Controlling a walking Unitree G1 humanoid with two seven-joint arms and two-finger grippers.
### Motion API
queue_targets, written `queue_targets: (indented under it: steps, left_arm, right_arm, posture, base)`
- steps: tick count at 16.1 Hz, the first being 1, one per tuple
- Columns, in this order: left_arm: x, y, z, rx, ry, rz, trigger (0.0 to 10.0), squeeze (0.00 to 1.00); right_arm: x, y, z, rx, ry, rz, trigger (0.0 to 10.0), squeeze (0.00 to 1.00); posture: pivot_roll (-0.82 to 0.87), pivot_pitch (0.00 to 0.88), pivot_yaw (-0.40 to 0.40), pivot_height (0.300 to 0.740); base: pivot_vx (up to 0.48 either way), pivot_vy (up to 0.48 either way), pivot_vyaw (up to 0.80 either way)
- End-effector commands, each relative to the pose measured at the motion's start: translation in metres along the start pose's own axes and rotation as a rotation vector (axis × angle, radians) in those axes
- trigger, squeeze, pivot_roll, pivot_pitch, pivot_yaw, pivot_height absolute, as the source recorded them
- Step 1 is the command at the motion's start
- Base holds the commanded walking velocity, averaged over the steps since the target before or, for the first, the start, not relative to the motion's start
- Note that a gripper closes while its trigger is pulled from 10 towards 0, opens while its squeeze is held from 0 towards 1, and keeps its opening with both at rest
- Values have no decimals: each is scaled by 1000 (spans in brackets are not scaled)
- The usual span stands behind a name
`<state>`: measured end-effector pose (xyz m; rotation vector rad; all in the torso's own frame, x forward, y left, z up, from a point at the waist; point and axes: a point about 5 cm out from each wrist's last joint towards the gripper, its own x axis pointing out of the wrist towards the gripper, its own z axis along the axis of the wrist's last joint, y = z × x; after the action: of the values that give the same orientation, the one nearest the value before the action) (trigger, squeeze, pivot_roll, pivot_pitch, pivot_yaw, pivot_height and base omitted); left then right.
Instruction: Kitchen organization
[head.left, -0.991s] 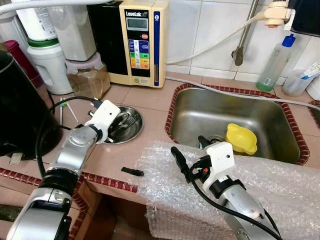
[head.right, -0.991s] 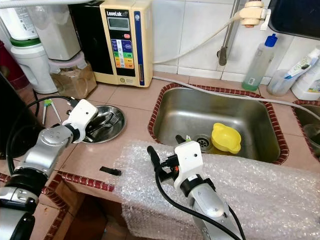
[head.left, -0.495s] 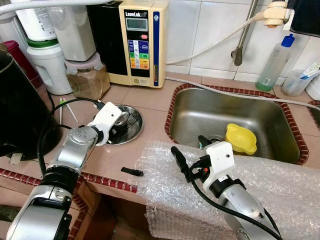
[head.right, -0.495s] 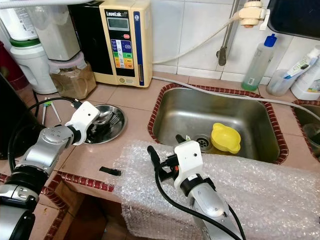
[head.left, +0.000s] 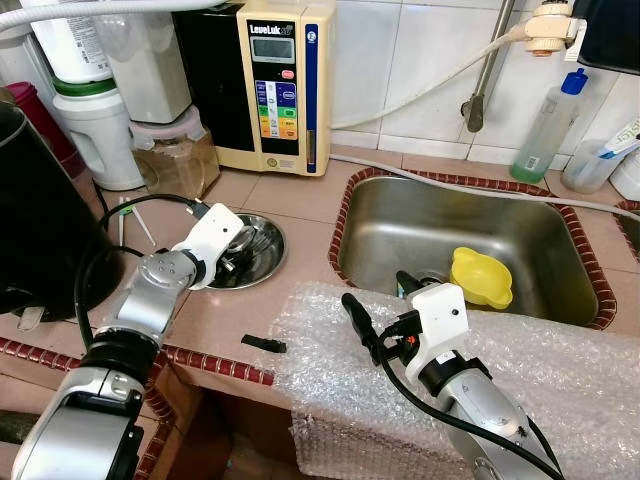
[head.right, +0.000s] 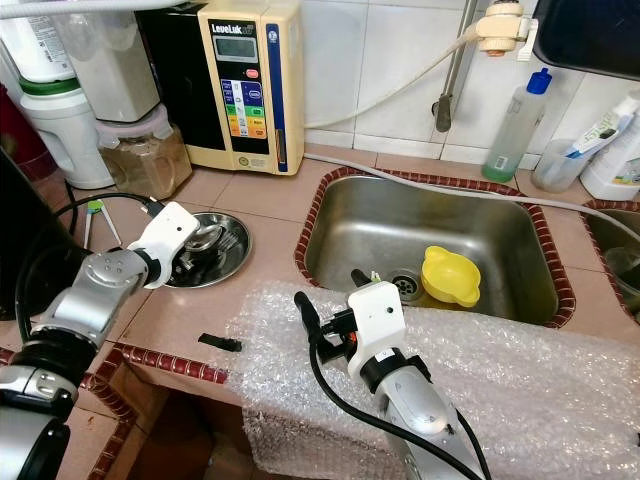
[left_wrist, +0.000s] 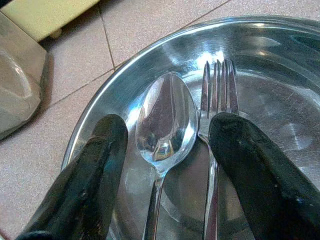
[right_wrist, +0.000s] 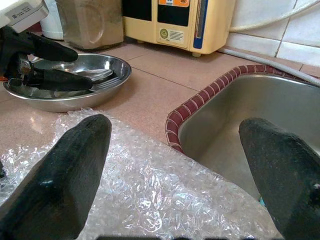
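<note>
Your left hand is down inside the steel dish on the counter, fingers apart and straddling the spoon. The fork lies just beside the spoon, and its neck runs under one finger. So a straight close looks likely to pinch both pieces, or to skate the fork sideways. If you want the spoon alone, shift slightly toward the spoon side first. Both pieces lie flat on a curved, slick bottom, so expect them to slide rather than lift; a shallow scoop against the dish wall should help.

Your right hand hovers over the bubble wrap draped along the counter edge in front of the sink. Its fingers are wide apart, gripping nothing. It looks parked there as a landing spot or ready to receive, clear of the left arm's work.

The yellow cup sits in the sink basin by the drain. A small black piece lies loose on the counter near the front edge; mind it if you drag anything across.
</note>
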<state>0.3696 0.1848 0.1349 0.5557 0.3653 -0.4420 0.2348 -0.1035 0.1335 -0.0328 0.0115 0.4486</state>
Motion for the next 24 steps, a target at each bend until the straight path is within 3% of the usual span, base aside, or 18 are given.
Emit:
queue_targets:
  steps: [1, 3, 4, 5, 6, 9, 15, 20, 24]
  left_arm:
    - [1, -11, -25, -19, 130, -67, 10000, 1000]
    - [1, -16, -28, -13, 154, -107, 10000, 1000]
    - [1, -20, -30, -25, 166, -141, 8824, 0]
    - [2, -25, -29, -49, 166, -173, 3451, 0]
    - [3, -30, -29, -72, 169, -204, 0, 0]
    - [3, -38, -29, -82, 185, -254, 0, 0]
    - [11, -51, -20, -150, 147, -241, 0, 0]
    - [23, -57, -8, -159, 104, -131, 0, 0]
    - [29, -58, -3, -221, 67, -56, 0, 0]
  right_arm:
    - [1, 0, 0, -4, -1, 6, 10000, 0]
    - [1, 0, 0, -4, 1, 9, 10000, 0]
    - [1, 1, 0, -4, 1, 10, 10000, 0]
    - [0, 1, 0, -5, 3, 10, 10000, 0]
    - [0, 1, 0, -6, 3, 10, 10000, 0]
    - [0, 1, 0, -9, 4, 9, 10000, 0]
    - [0, 0, -1, -20, 10, 3, 10000, 0]
    - [-1, -2, 0, -9, 10, 1, 10000, 0]
    - [-3, -2, -2, 14, 32, 18, 10000, 0]
  posture:
    - [76, 0, 32, 740]
    - [73, 0, 32, 740]
    - [73, 0, 32, 740]
    - [69, 0, 33, 740]
    - [69, 0, 32, 740]
    - [66, 0, 33, 740]
    - [61, 0, 32, 740]
    - [49, 0, 34, 740]
    - [45, 0, 31, 740]
  base:
    - [0, 0, 0]
    - [0, 0, 0]
    - [0, 0, 0]
    - [0, 0, 0]
    - [0, 0, 0]
    - [0, 0, 0]
    - [0, 0, 0]
    - [0, 0, 0]
    - [0, 0, 0]
